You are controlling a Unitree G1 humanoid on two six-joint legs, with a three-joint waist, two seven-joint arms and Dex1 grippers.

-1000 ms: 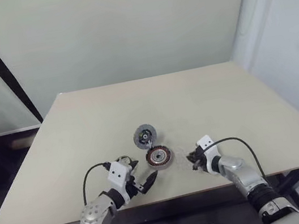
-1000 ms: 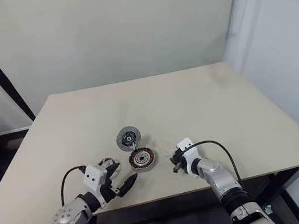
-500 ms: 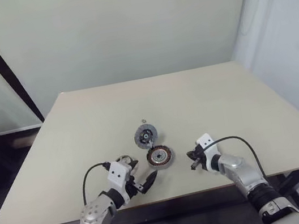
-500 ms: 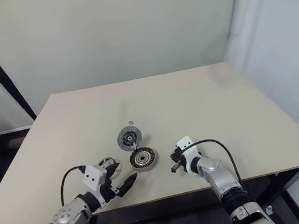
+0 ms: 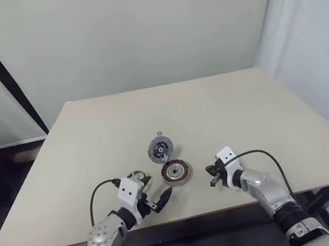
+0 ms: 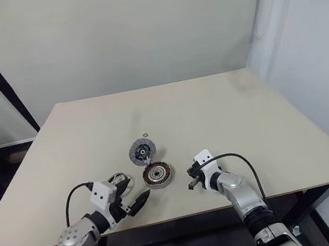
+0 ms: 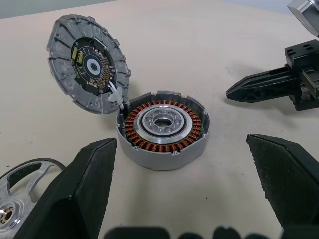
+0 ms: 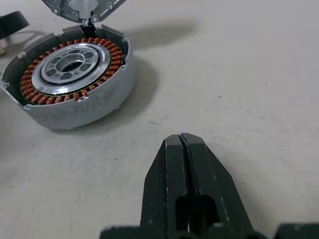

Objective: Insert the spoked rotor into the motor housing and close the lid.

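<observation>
The left gripper (image 7: 182,194) is spread wide, empty, facing the housing (image 7: 163,128) on the table (image 5: 225,106). The lid (image 7: 87,63) stands tilted open. The rotor (image 7: 17,196) lies beside the left finger. The right gripper (image 8: 183,149), pressed together, points at the housing.

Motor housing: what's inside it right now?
The motor housing holds copper windings around a silver bearing hub; no rotor is seated. Its lid stands open. The floor beneath the windings is hidden.

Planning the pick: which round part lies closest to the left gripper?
The spoked rotor, flat on the table beside the left gripper's finger; the motor housing and its raised lid sit farther ahead.
</observation>
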